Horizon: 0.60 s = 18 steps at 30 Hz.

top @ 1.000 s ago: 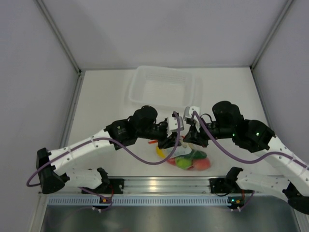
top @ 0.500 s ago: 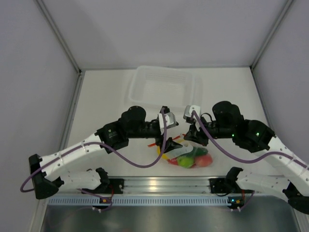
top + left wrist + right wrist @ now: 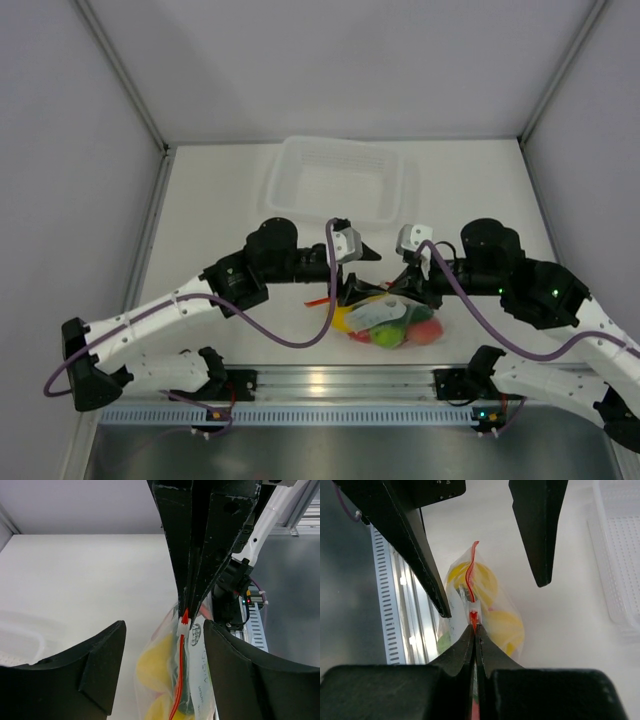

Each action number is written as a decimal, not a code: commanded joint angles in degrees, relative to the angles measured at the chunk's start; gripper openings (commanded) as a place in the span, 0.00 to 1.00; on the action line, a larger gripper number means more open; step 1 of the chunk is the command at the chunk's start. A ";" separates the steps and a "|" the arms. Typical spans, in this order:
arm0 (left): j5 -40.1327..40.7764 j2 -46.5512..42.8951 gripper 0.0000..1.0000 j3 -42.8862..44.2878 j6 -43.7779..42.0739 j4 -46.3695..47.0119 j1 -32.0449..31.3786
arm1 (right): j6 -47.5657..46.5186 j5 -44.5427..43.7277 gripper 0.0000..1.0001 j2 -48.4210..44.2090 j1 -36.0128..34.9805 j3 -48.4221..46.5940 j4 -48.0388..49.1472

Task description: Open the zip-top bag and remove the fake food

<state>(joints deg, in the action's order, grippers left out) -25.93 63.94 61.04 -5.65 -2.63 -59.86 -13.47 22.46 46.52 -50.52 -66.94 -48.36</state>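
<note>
Only the top view gives the whole layout. The zip-top bag [image 3: 392, 322] hangs above the white surface [image 3: 210, 220] close to its near edge, about in the middle, between the left hand [image 3: 362, 272] and the right hand [image 3: 402, 290]. The translucent white basket [image 3: 340, 180] stands well apart at the far side. This view also shows the fake food [image 3: 378, 336] inside the bag as round glossy pieces in yellow, light green and red-pink, and a white label [image 3: 385, 312] on the plastic.

The wrist views show the grips, which are hidden from above. Seen from the left wrist, the left hand is open, with its two black fingers on either side of the bag's upper edge, touching nothing. Between them the right hand is closed, its thin tips pinching the orange-red zip strip [image 3: 177, 680] at a small white slider [image 3: 184, 626]. Some grey print shows on the clear crinkly plastic, but I cannot read it. Seen from the right wrist, the strip runs away from the pinched tips with two yellow pieces below it, and the basket's wall shows a fine grid of holes.
</note>
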 commanded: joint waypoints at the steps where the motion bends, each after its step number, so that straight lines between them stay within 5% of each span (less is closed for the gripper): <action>1: -4.21 0.92 0.68 0.57 0.73 4.83 0.18 | -0.32 0.40 0.00 -0.55 -0.89 0.49 5.82; 7: -6.15 1.45 0.34 0.40 0.82 4.83 0.09 | 0.20 -1.36 0.00 -1.26 -0.89 0.93 6.70; 18: -7.38 2.68 0.40 0.22 1.43 4.83 0.18 | 0.73 -2.95 0.00 -2.66 -0.89 1.55 8.37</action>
<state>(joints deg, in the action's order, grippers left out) -31.48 66.17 61.04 -4.49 -1.26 -59.86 -13.26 19.68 44.73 -50.52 -65.12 -46.02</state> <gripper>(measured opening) 0.402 0.006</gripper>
